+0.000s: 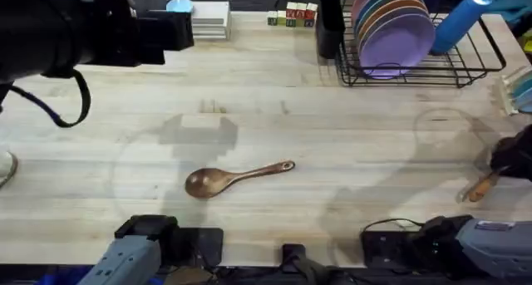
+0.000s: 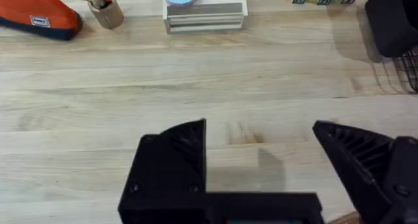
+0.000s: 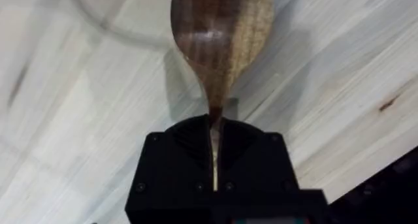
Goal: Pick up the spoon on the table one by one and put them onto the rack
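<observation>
left arm [image 1: 75, 31]: bulky black housing, looped black cable | bases: grey-blue shells on black mounts | right gripper [image 3: 214, 152]: matte black fingers (small screws at corners)

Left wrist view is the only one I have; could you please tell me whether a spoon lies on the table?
Observer: Yes, one dark wooden spoon lies near the middle of the table, in front of the arms' bases.
Operator: Thank you. Is the right arm busy?
Observer: Its jaws are shut on the handle of a second wooden spoon.
Operator: And what does the rack hold?
Observer: The rack holds upright colourful plates; I can see no spoon lying across its wires.
</observation>
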Robot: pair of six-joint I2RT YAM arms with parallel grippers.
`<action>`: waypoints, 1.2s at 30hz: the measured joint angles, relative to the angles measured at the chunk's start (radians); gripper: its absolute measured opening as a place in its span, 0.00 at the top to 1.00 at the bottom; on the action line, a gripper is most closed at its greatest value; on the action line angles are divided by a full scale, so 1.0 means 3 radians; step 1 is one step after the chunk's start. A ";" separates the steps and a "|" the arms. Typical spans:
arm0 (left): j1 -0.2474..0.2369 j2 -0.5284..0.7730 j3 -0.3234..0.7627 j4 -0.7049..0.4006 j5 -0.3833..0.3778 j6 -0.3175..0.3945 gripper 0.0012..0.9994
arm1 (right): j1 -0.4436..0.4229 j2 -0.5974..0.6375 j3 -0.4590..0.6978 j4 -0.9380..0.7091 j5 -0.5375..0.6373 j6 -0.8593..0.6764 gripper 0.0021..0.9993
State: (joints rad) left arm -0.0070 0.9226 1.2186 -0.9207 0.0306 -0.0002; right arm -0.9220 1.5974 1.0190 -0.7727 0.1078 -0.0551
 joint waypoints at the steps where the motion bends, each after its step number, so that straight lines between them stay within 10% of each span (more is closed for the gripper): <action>1: 0.0001 0.0000 0.0000 0.0000 -0.0001 0.0001 0.01 | 0.0012 -0.0037 0.0016 -0.0005 -0.0008 0.0007 0.97; 20: 0.0000 0.0000 0.0000 0.0000 -0.0001 0.0001 0.01 | 0.0895 -0.1447 0.0066 0.0045 -0.0074 0.0009 0.97; 36: 0.0000 0.0000 0.0000 0.0001 0.0000 0.0000 0.01 | 0.2523 -0.1851 0.0070 0.2150 -0.0086 0.0223 0.97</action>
State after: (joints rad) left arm -0.0069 0.9226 1.2186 -0.9205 0.0307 -0.0002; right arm -0.1650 1.0420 1.0401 -0.1277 0.0818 0.0116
